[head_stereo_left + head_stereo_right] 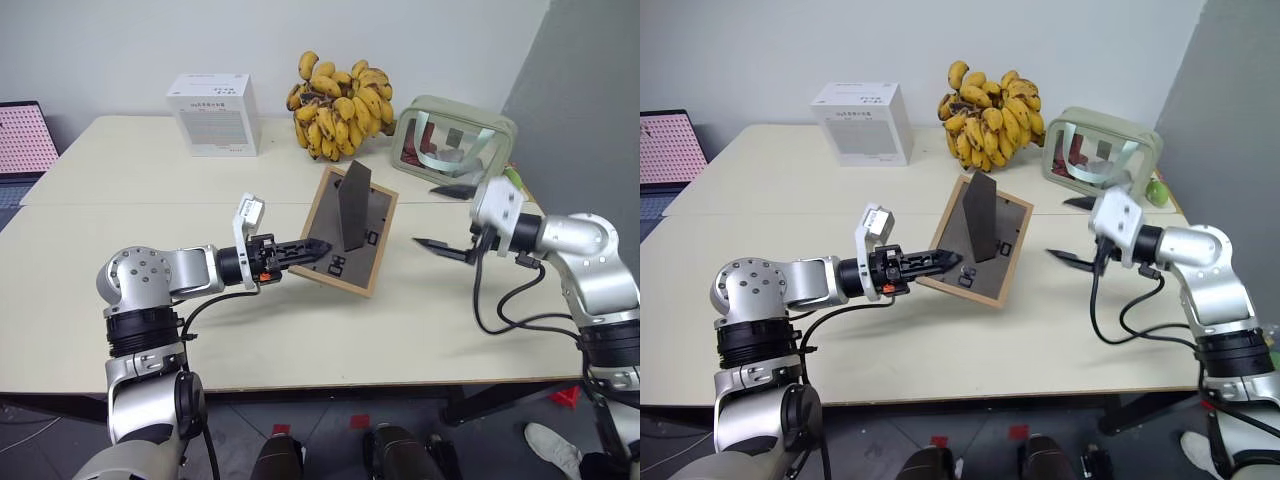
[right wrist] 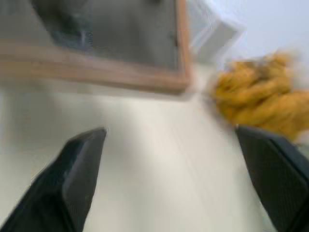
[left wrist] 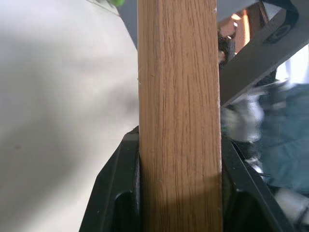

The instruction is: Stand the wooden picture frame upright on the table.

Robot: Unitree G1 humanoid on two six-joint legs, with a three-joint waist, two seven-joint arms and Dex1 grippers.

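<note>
So here we've got the wooden picture frame (image 1: 351, 232) sitting near the middle of the desk (image 1: 150, 240), a small light-wood rectangle tilted back-side up, so we see the dark grey back panel and the fold-out stand (image 1: 353, 208) sticking up off it like a thin dark wedge. The picture side faces away from us, so we can't make it out. Our left claw (image 1: 312, 248) is pinching the frame's near-left edge, black fingers pressed tight on both sides of the wood; in the left wrist view the oak-like grain runs straight up between the two pads (image 3: 113, 193). The frame looks lifted at the gripped edge, though we can't tell if its far edge touches the desk. Our right claw (image 1: 432, 243) hangs just to the right of the frame, apart from it, fingers spread wide with nothing between them. The right wrist view is blurry, but the frame's corner and a yellow blob of bananas come through. The desk is pale cream, smooth, with a seam across it and rounded edges. At the back sit a white box (image 1: 213, 114), a big bunch of spotty bananas (image 1: 340, 103) and a greenish see-through container (image 1: 452, 138) whose contents are hard to read. A pinkish screen (image 1: 22, 137) is cut off at the left edge.
</note>
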